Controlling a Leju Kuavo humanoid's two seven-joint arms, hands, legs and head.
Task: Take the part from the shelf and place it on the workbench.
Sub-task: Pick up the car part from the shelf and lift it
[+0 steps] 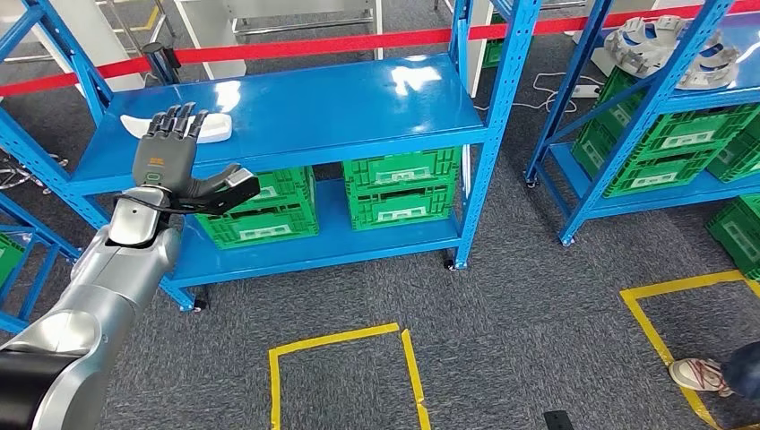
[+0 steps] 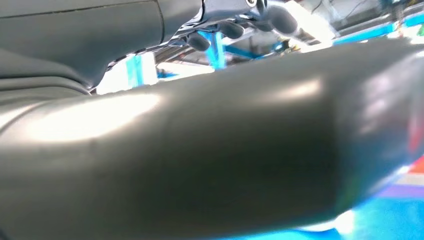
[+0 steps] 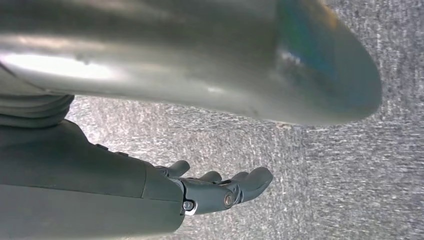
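Fingers [image 1: 179, 121] spread and straight, pointing toward twelve o'clock, thumb [image 1: 228, 186] splayed out toward three o'clock; nothing held. Left hand [image 1: 175, 161] raised, palm turned away from the camera, hovering in front of the shelf [image 1: 358, 107] edge. Fingertips overlapping, in the head view, the middle of the white part [image 1: 211, 128], though contact cannot be told from here.

White part lying flat on the blue upper deck of the shelf, toward its nine o'clock end, long axis running nine to three. No workbench or worktop recognisable in these views.

Likely the reach-and-grasp step, task barely begun. Best done by lowering the palm toward the deck, keeping fingers open until they straddle the part across its narrow width, thumb on the near side, fingers on the far side. Worth closing only once the part sits well inside the span; a flat, smooth-looking piece on a glossy deck may slide toward twelve o'clock if nudged by fingertips first. Also worth watching the blue upright post [image 1: 40, 116] at nine o'clock of the hand and the shelf lip below the wrist.

Right hand [image 3: 220, 192] hanging over grey carpet [image 3: 325, 190], fingers loosely curled, holding nothing.

Green crates [image 1: 403, 188] on the lower deck, yellow floor tape [image 1: 341, 340] at six o'clock, a person's shoe [image 1: 703, 374] at four o'clock.
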